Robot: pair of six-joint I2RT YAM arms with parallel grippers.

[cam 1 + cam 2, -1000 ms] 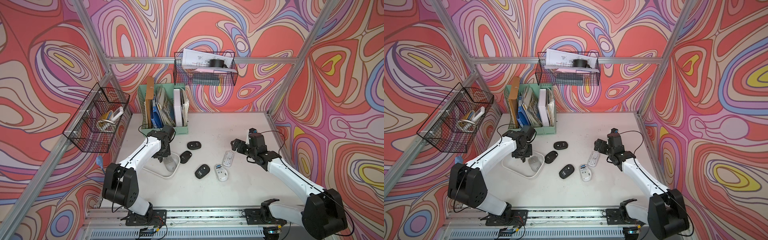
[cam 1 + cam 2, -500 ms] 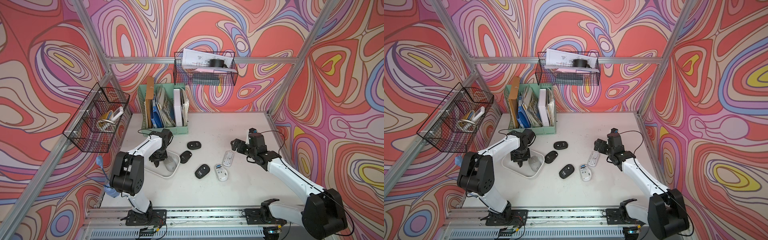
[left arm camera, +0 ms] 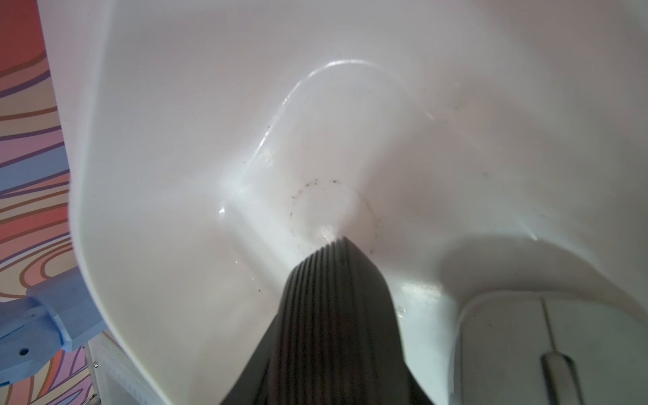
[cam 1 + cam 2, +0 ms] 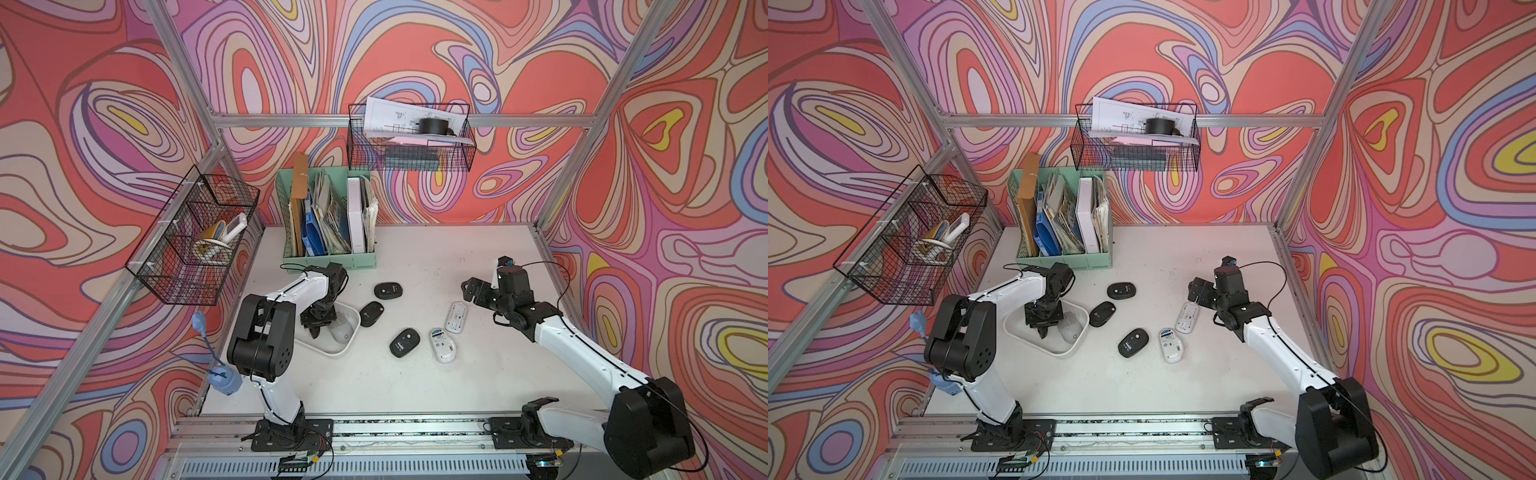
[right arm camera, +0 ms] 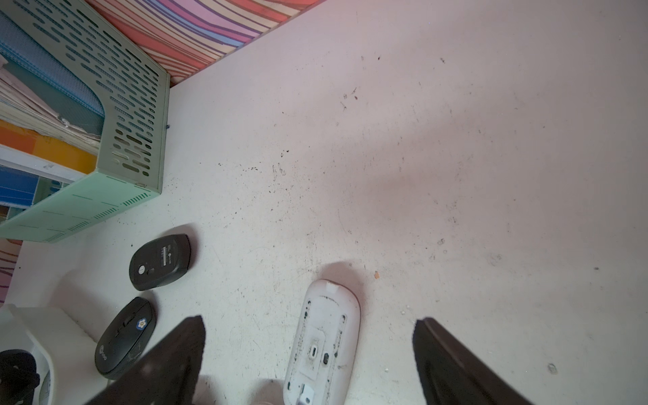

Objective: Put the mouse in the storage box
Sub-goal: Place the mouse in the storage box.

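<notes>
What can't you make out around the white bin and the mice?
Pale grey computer mouse: cut off by the left wrist view's edge.
Small white plastic storage box: floor partly hidden by the left pincer in both top views.
Flat white upturned mouse: cut off by the right wrist view's edge.

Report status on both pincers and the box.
Left pincer partly open, empty, down inside box. One grey mouse in box beside it. Right pincer open over upturned white mouse. Left pincer crowds box.
</notes>
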